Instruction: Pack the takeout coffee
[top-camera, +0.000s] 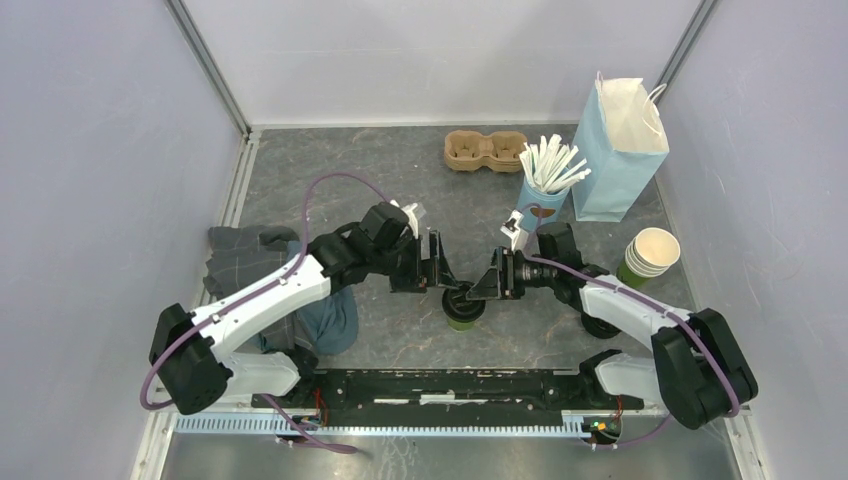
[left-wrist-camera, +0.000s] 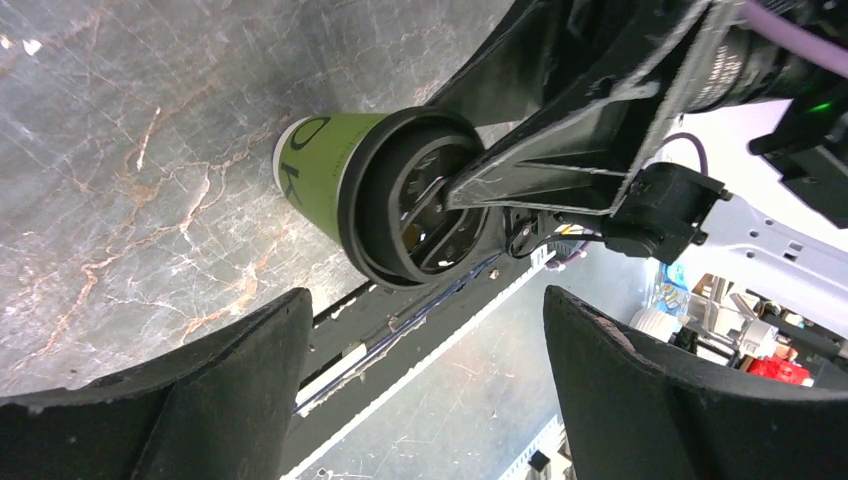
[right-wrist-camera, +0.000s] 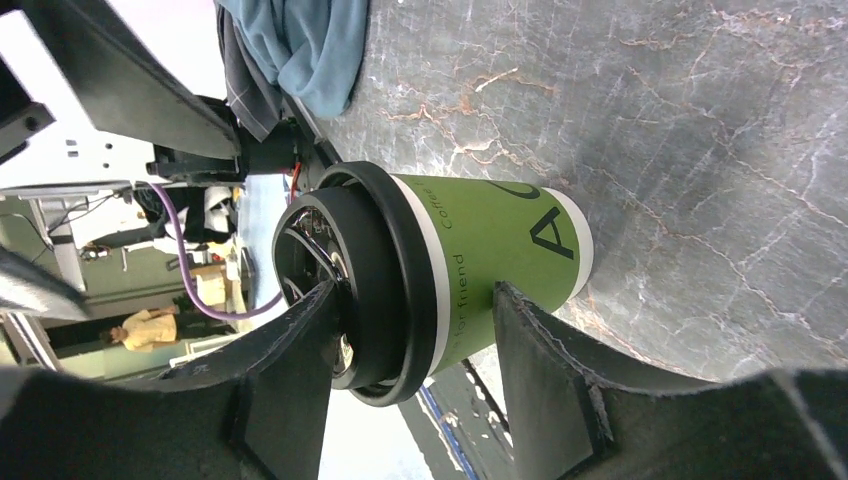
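Observation:
The takeout coffee (top-camera: 463, 312), a green paper cup with a black lid (left-wrist-camera: 420, 200), stands upright on the grey table between my two grippers. My left gripper (top-camera: 443, 283) is open just left of the cup, and in the left wrist view its fingers (left-wrist-camera: 250, 380) are wide apart with the cup's lid in the gap, a little beyond them. My right gripper (top-camera: 490, 283) reaches in from the right. In the right wrist view one of its fingers (right-wrist-camera: 300, 340) lies over the lid's top and the other rests beside the cup wall (right-wrist-camera: 480, 250), with the lid's rim in the gap.
A tall light-blue paper bag (top-camera: 620, 140) stands at the back right, with a light-blue cup of white sticks (top-camera: 545, 190) next to it. A cardboard cup carrier (top-camera: 485, 150) lies behind. Stacked lidless green cups (top-camera: 650, 258) stand at the right. Folded cloths (top-camera: 250, 265) lie at the left.

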